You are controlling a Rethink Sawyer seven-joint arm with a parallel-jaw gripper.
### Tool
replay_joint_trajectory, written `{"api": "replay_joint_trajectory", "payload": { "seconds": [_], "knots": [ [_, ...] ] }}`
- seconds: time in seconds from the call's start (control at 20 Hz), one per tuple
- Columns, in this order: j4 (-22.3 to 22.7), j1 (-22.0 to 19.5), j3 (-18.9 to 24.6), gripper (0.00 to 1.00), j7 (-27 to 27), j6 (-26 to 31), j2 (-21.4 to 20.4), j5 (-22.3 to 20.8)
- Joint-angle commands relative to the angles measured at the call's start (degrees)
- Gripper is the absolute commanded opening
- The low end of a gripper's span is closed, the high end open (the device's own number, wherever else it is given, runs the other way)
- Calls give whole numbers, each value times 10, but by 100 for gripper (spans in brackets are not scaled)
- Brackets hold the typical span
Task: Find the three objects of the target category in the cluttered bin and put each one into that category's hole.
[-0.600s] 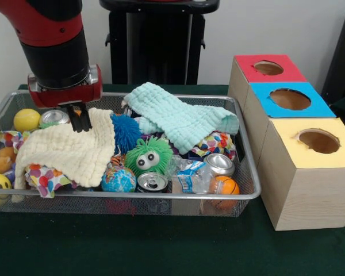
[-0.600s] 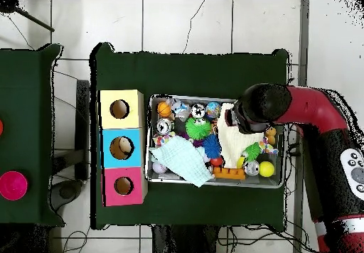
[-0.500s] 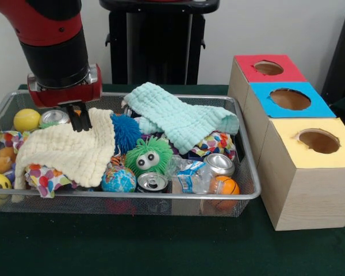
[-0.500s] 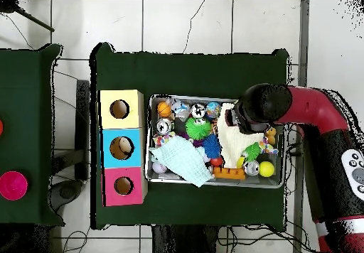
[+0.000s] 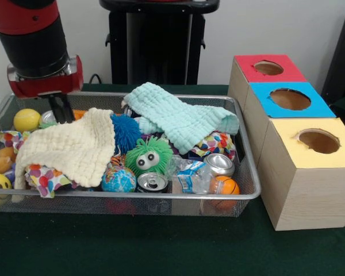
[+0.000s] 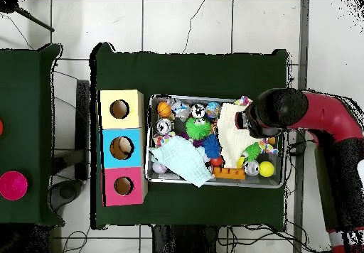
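A red and black arm's pincer (image 5: pixel 61 109) hangs closed and empty over the wire bin's (image 5: pixel 250 172) back corner, beside a yellow cloth (image 5: pixel 69 148). Balls, cans (image 5: pixel 152 181) and a mint cloth (image 5: pixel 181 119) fill the bin. Three holed boxes (image 5: pixel 299 172) stand beside it on the desk (image 5: pixel 161 247).

A dark green table (image 6: pixel 192 72) stands on a white tiled floor (image 6: pixel 185 23) by a white wall (image 5: pixel 276 29).

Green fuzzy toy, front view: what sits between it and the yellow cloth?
In the front view a blue spiky ball lies between the green fuzzy toy and the yellow cloth, partly under the cloth's edge.
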Motion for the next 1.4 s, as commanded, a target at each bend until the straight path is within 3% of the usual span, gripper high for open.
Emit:
{"api": "replay_joint_trajectory", "payload": {
  "seconds": [0.05,0.25,0.5,1.0,1.25,1.4],
  "knots": [
    [-11,-4,-7,0,-64,8,31,4],
    [-71,3,-8,0,-79,40,80,2],
    [-95,18,-19,0,-46,27,98,-4],
    [-284,72,-18,0,-59,138,169,-6],
    [-310,79,-26,0,-29,140,172,-5],
    [-328,75,-27,0,-38,147,184,-6]
  ]
}}
